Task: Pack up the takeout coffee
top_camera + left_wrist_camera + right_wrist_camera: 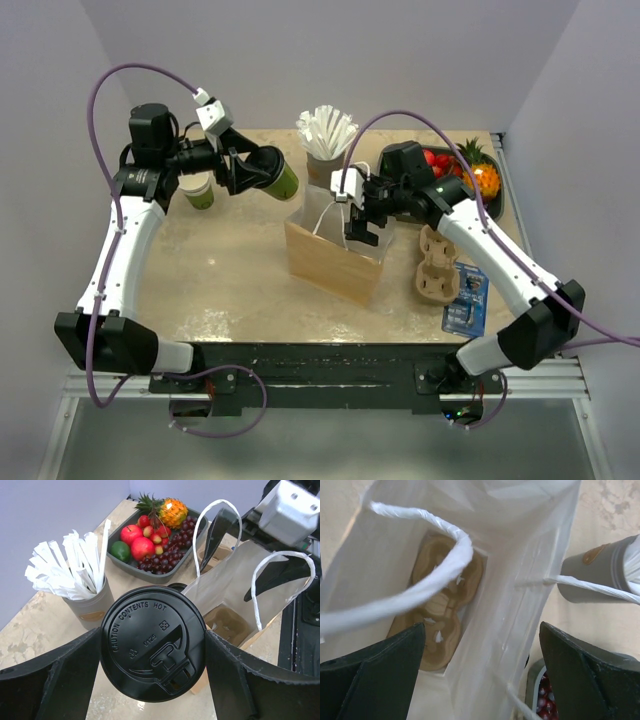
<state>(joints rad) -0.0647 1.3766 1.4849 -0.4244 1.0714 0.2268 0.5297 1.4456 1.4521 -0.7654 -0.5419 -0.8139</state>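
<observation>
Coffee: takeout coffee [275, 177], up in the air off the left side of the paper bag [335, 262], lying on its side with its black lid away from the bag's mouth.
Left fingers: left gripper [154, 652] closed on the cup's body just under the lid, one finger each side.
Right fingers: right gripper [482, 627] right above the bag's mouth, spread wide with the bag's wall between the fingers. They pinch nothing, as far as I can see.
Risk, spill: the cup is carried sideways, so a loose lid would likely leak or pop off. I cannot tell whether the cup is full.
Risk, snag: a white handle loop [420, 587] arches across the bag's mouth and could catch the cup's rim on the way in.
Risk, bag: with no grip on its wall, the bag may fold or slide if the cup pushes against it.
Risk, seating: the cup must be turned upright to meet a well of the carrier [437, 625] at the bag's bottom. If it lands off-centre, it probably topples.
Count, green cups: two, one held and a second cup [198, 190] standing well left of the bag.
Count, carriers: two, one inside the bag and a spare carrier [437, 265] just right of it.
Count, others: one straw cup [325, 160] behind the bag, one fruit tray [495, 200] behind and right of it, and one blue packet [465, 300] right of it.
</observation>
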